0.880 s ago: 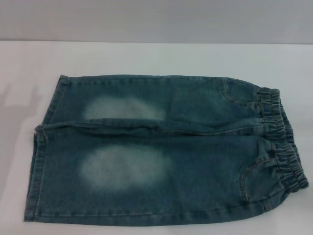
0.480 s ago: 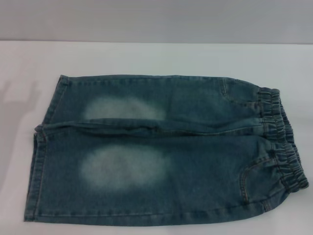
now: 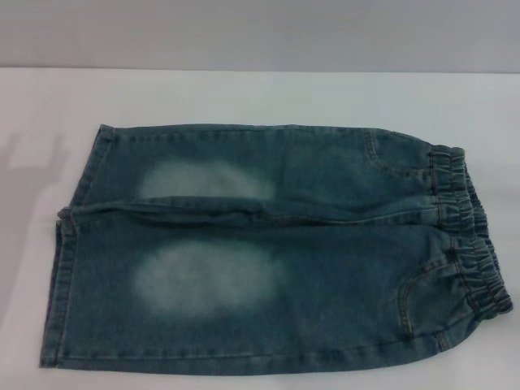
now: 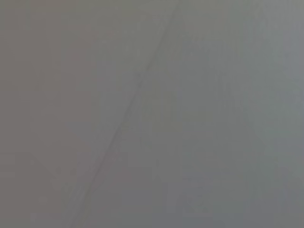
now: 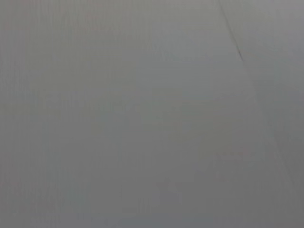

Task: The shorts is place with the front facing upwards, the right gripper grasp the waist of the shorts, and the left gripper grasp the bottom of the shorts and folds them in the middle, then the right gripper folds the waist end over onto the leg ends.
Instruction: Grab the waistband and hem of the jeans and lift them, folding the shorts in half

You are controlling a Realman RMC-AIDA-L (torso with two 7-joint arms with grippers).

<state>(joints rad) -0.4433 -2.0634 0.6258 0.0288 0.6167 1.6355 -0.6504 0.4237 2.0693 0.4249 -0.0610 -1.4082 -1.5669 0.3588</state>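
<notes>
The blue-green denim shorts [image 3: 268, 252] lie flat on the white table [image 3: 244, 93] in the head view, front side up, with pale faded patches on both thighs. The waist of the shorts [image 3: 471, 236], a gathered elastic band, is at the right. The bottom of the shorts [image 3: 69, 244], two straight hemmed leg ends, is at the left. Neither gripper shows in any view. Both wrist views show only a plain grey surface with a faint line.
Bare white tabletop surrounds the shorts at the back and on both sides. A grey wall [image 3: 260, 32] rises behind the table's far edge. The shorts reach close to the near edge of the head view.
The shorts have not moved. A faint shadow on the table at the far left has shifted slightly.
</notes>
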